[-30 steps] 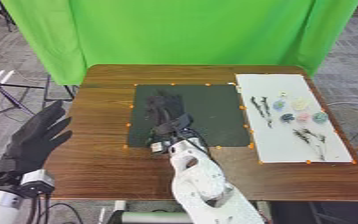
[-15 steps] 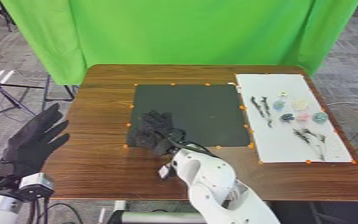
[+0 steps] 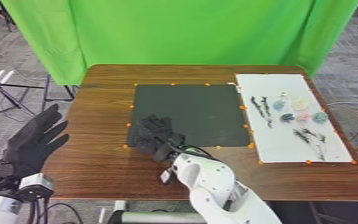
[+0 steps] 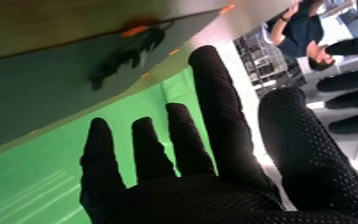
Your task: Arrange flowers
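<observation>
In the head view, your left hand (image 3: 31, 140) is at the left edge of the brown tabletop (image 3: 104, 165), released, its fingers extended and slanting away from you. Your right hand (image 3: 159, 132) is over the near left part of the dark mat (image 3: 198, 107), with its fingers spread and nothing in its grasp. To the right of the mat you have the white board (image 3: 278, 150), edged with orange dots, and the flower pieces lie on it: a pale yellow bloom (image 3: 300, 104) beside a blue bloom (image 3: 278, 104), then a dark blue bloom (image 3: 287, 118), a pink bloom (image 3: 302, 117) and a green bloom (image 3: 319, 117) in a row nearer you. Dark twigs (image 3: 266, 109) lie left of the blooms, and dried sprigs (image 3: 310, 140) lie on the near side of them. A green curtain (image 3: 184, 35) hangs beyond the tabletop. In the right wrist view, your right hand (image 4: 202, 200) has straight fingers standing apart and is empty, with the mat and the curtain behind it; the fingers of your left hand show farther off.
</observation>
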